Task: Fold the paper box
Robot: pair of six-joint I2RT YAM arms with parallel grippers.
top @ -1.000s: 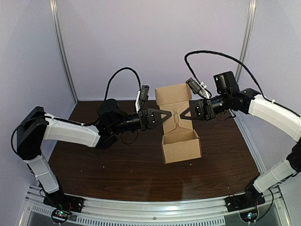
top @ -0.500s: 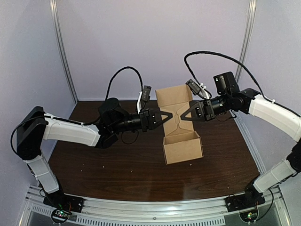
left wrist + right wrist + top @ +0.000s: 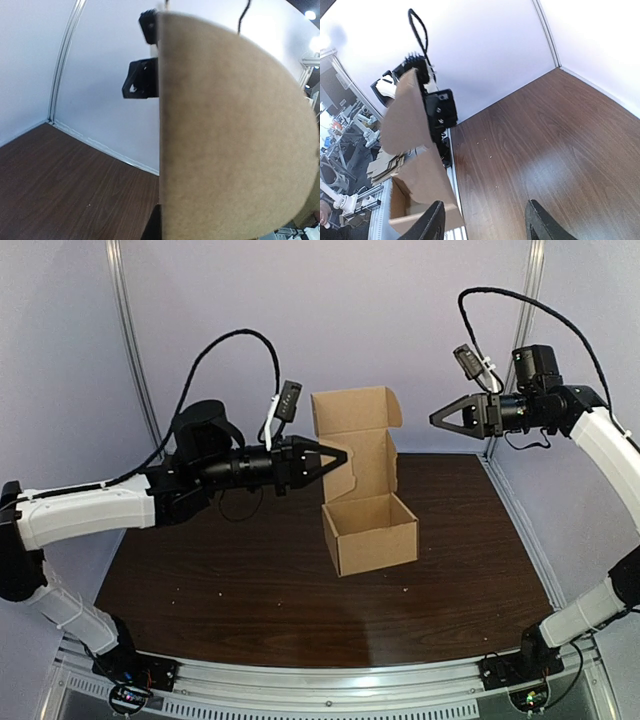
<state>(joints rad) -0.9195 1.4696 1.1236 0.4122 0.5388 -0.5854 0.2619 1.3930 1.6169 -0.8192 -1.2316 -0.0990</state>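
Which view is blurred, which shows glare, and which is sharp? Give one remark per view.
Left wrist: the paper box fills the right half of the frame, soft and out of focus. Right wrist: pale glare on the table, wide-angle bending. Top external: evenly lit, sharp.

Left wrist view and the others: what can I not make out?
Top view: whether the left fingers grip the paper box; their tips overlap its edge.
Left wrist view: a blurred cardboard flap hides the box body.
Right wrist view: a right finger covers part of the box body.
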